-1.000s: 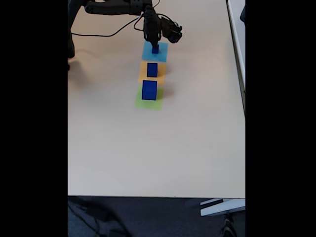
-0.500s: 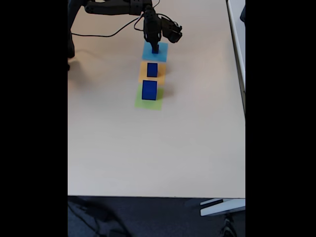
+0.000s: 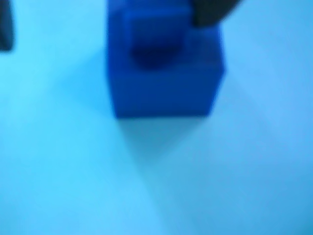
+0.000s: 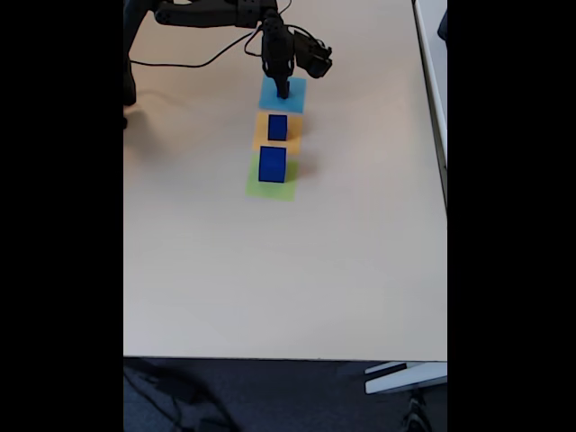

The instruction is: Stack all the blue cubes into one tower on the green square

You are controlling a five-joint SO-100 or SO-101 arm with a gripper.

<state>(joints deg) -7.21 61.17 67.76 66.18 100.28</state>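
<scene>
The end effector (image 4: pixel 283 87) is down at the smallest cube (image 3: pixel 164 73) on the light-blue square (image 4: pixel 293 101); whether it is clamped, I cannot tell. The largest cube (image 4: pixel 272 163) waits on the green square (image 4: pixel 256 188), so stacking has barely begun.

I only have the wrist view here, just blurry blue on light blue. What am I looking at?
Observer: A small blue cube on the light-blue square, at the gripper.
Operator: Other cubes?
Observer: Two. A middle cube on the orange square, and the largest cube on the green square.
Operator: Any stacking yet?
Observer: No, each cube sits alone on its own square.
</scene>
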